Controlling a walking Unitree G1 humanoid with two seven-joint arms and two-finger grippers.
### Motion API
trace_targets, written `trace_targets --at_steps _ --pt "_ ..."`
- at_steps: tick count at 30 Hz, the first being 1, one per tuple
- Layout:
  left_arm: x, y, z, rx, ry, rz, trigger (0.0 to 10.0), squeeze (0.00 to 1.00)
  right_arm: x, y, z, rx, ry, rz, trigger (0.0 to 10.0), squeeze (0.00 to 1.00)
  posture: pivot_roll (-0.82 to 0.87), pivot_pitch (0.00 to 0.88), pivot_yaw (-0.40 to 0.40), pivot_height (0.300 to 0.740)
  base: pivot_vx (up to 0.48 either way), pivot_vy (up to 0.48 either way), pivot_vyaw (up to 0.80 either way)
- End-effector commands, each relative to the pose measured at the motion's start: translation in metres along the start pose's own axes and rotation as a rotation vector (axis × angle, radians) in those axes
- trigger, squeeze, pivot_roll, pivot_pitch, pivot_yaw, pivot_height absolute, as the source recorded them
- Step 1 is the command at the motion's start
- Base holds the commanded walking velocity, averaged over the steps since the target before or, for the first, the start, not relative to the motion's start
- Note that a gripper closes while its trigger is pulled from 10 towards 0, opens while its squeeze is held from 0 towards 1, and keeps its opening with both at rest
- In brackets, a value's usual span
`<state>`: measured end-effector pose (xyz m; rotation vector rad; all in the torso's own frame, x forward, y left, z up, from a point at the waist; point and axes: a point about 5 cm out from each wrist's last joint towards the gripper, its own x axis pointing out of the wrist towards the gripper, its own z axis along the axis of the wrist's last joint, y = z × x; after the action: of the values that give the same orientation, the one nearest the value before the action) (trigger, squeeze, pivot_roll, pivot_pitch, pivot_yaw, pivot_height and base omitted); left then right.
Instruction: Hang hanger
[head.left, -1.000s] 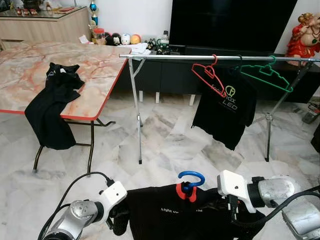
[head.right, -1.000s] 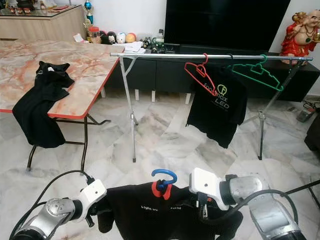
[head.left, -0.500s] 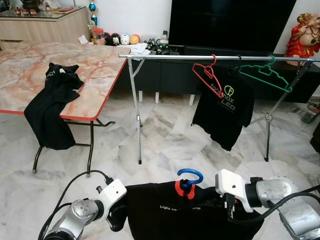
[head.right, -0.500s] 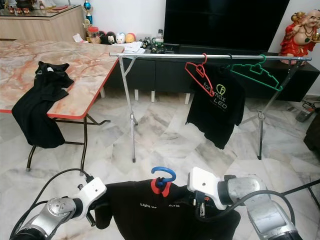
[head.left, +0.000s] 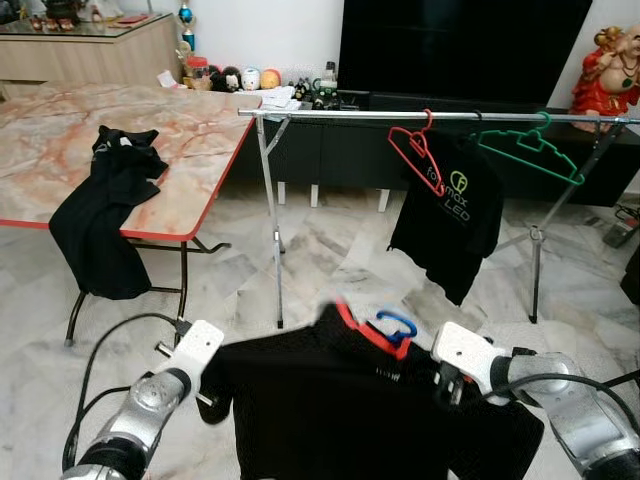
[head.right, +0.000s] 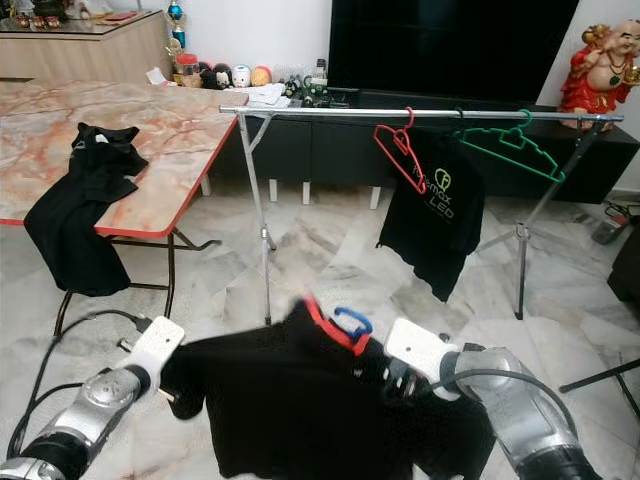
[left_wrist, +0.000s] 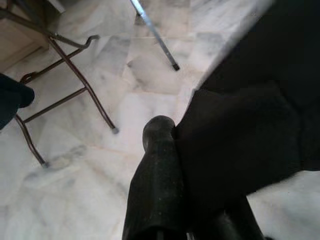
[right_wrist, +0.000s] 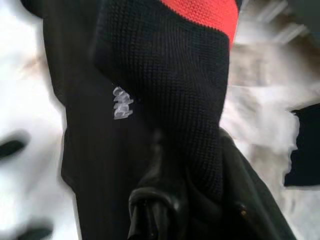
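Between both arms, low and front, black shirt on blue hanger; left pincer and right pincer each clamp cloth; rail lies ahead, above, running left-right; hook nearer right arm.

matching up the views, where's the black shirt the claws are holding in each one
Left eye: shirt, bottom centre, between the claws.
Right eye: bottom centre.
Left wrist: dark cloth against the left claw's finger.
Right wrist: close-up knit.
Shared landmark: red collar.
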<state>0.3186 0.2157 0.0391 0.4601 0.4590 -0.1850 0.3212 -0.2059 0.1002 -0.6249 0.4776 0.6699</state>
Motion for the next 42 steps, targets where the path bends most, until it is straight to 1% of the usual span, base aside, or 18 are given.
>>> trace_targets --at_steps 1,5,7,12,14,16,20,21,23,24,25,26,28,29,31,36,39,42 --pt "-0.006 0.021 -0.019 -0.029 0.099 0.117 0.0 0.00 -0.014 -0.035 -0.004 0.201 -0.025 -0.266 10.0 0.00 0.01 0.000 -0.007 0.740 0.000 0.000 0.00" --pt "-0.007 0.026 -0.026 -0.069 0.148 0.182 0.0 0.00 -0.013 -0.044 0.000 0.519 -0.162 -0.396 10.0 0.00 0.01 0.000 0.000 0.740 0.000 0.000 0.00" --pt "-0.008 0.023 -0.029 -0.077 0.169 0.175 0.0 0.00 -0.010 -0.042 -0.001 0.794 -0.263 -0.491 10.0 0.00 0.01 0.000 0.002 0.740 0.000 0.000 0.00" --pt "-0.004 -0.002 -0.021 -0.040 0.129 -0.028 0.0 0.00 -0.001 -0.030 -0.001 0.847 -0.267 -0.505 10.0 0.00 0.01 0.000 0.005 0.740 0.000 0.000 0.00" --pt "-0.002 -0.008 -0.015 -0.023 0.092 -0.081 0.0 0.00 0.002 -0.024 0.006 0.822 -0.284 -0.436 10.0 0.00 0.01 0.000 0.006 0.740 0.000 0.000 0.00" --pt "-0.002 -0.011 -0.013 -0.017 0.079 -0.106 0.0 0.00 0.003 -0.023 0.008 0.787 -0.274 -0.430 10.0 0.00 0.01 0.000 0.008 0.740 0.000 0.000 0.00" --pt "-0.001 -0.013 0.004 -0.017 -0.024 -0.156 0.0 0.00 0.008 -0.005 0.006 0.450 -0.123 -0.236 10.0 0.00 0.01 0.000 0.005 0.740 0.000 0.000 0.00" --pt "0.000 -0.007 0.009 -0.053 -0.036 -0.116 0.0 0.00 0.008 0.005 0.001 0.279 -0.050 -0.140 10.0 0.00 0.00 0.000 0.006 0.740 0.000 0.000 0.00" --pt "0.000 -0.006 0.009 -0.064 -0.038 -0.107 0.0 0.00 0.008 0.007 0.000 0.241 -0.031 -0.118 10.0 0.00 0.00 0.000 0.006 0.740 0.000 0.000 0.00" --pt "0.000 -0.001 0.014 -0.068 -0.065 -0.084 0.0 0.00 0.005 0.011 -0.009 0.138 0.032 -0.063 10.0 0.00 0.00 0.000 0.005 0.740 0.000 0.000 0.00" --pt "0.000 0.013 0.027 -0.087 -0.129 0.002 0.0 0.00 -0.005 0.014 -0.033 -0.049 0.177 0.046 10.0 0.00 0.01 0.000 -0.007 0.740 0.000 0.000 0.00" --pt "0.000 0.020 0.033 -0.100 -0.156 0.047 0.0 0.00 -0.011 0.014 -0.044 -0.117 0.241 0.090 10.0 0.00 0.01 0.000 -0.008 0.740 0.000 0.000 0.00" --pt "-0.002 0.035 0.041 -0.139 -0.193 0.155 0.0 0.00 -0.024 0.001 -0.072 -0.215 0.430 0.079 10.0 0.00 0.01 0.000 -0.013 0.740 0.000 0.000 0.00" --pt "-0.002 0.035 0.041 -0.139 -0.193 0.155 0.0 0.00 -0.024 0.001 -0.072 -0.215 0.430 0.079 10.0 0.00 0.01 0.000 -0.013 0.740 0.000 0.000 0.00" --pt "-0.005 0.048 0.044 -0.167 -0.218 0.263 0.0 0.00 -0.034 -0.009 -0.090 -0.247 0.562 0.056 10.0 0.00 0.01 0.000 -0.015 0.740 0.000 0.000 0.00" --pt "-0.009 0.057 0.052 -0.226 -0.282 0.353 0.0 0.00 -0.042 -0.007 -0.112 -0.199 0.672 0.062 10.0 0.00 0.02 0.000 -0.032 0.740 0.000 0.000 0.00" --pt "-0.008 0.052 0.048 -0.216 -0.262 0.347 0.0 0.00 -0.037 -0.028 -0.110 -0.017 0.595 -0.360 10.0 0.00 0.03 0.000 -0.040 0.740 0.000 0.000 0.00" --pt "-0.009 0.050 0.040 -0.231 -0.230 0.367 0.0 0.00 -0.028 -0.035 -0.093 0.439 0.328 -0.585 10.0 0.00 0.02 0.000 -0.040 0.740 0.000 0.000 0.00"
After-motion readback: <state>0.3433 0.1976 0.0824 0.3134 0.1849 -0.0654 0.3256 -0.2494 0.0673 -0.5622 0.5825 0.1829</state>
